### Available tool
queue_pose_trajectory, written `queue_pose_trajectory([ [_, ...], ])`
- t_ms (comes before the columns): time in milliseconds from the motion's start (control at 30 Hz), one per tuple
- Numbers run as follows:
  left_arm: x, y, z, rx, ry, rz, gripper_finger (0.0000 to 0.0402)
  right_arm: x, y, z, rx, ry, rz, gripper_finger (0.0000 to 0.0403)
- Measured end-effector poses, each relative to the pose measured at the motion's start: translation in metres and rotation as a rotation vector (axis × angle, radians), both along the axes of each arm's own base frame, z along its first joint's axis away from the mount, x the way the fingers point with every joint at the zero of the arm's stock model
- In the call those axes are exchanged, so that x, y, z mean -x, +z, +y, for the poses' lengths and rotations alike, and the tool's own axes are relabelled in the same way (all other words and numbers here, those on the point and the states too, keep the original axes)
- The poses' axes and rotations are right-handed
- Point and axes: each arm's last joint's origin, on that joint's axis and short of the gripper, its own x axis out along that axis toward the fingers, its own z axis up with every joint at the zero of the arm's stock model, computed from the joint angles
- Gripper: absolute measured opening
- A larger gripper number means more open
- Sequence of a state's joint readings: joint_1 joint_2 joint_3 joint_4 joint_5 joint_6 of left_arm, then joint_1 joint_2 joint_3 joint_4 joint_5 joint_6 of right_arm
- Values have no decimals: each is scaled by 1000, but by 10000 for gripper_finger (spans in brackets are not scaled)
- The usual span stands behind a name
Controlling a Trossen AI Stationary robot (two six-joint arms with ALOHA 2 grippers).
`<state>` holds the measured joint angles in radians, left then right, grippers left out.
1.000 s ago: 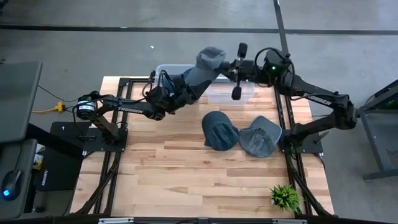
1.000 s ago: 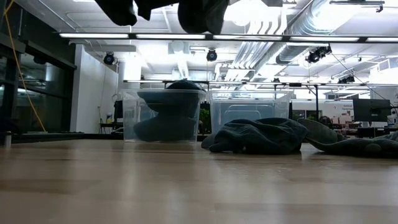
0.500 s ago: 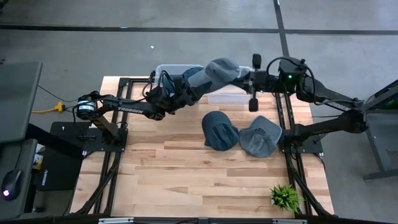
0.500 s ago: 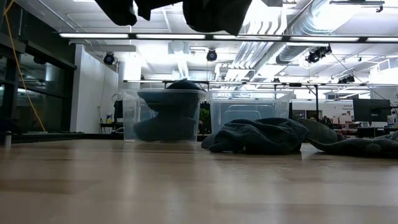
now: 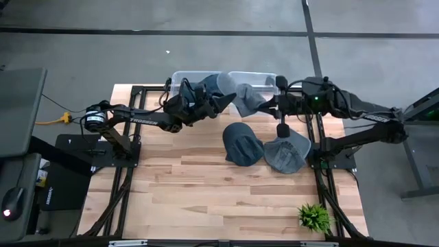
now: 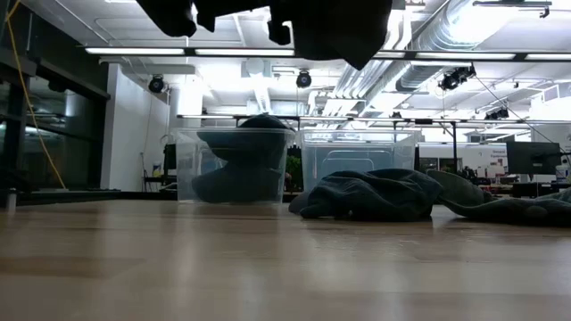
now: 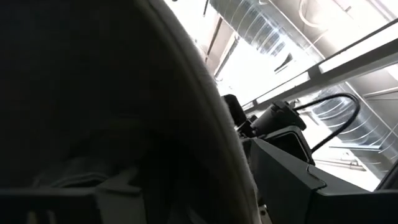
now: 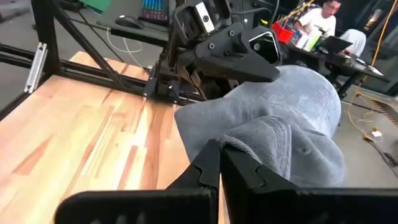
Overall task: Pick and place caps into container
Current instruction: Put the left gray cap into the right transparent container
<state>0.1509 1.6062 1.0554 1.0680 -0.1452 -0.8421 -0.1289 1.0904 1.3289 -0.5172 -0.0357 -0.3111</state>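
Right hand [image 8: 219,163] pinches grey cap [image 8: 292,118] near bins [image 5: 226,82].

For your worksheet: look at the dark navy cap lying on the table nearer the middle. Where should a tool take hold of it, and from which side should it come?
Probably from straight above. The navy cap lies slumped on the table, its crown rumpled into raised folds, so pinching a fold on the upper crown suits it best. Its right edge touches the grey cap, so stay towards the open left side.
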Motion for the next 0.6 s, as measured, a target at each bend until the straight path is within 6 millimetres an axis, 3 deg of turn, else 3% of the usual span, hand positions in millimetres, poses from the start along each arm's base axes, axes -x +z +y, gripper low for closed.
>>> queue_pose_trajectory([
  [433,-3,-7,2,28,46,80,194,-1,-4,14,-44,46,37,0],
  [533,-4,-8,2,30,47,99,155,-1,-4,15,-43,48,41,0],
  [600,-4,-10,2,20,50,120,107,-1,-4,15,-42,48,41,0],
])
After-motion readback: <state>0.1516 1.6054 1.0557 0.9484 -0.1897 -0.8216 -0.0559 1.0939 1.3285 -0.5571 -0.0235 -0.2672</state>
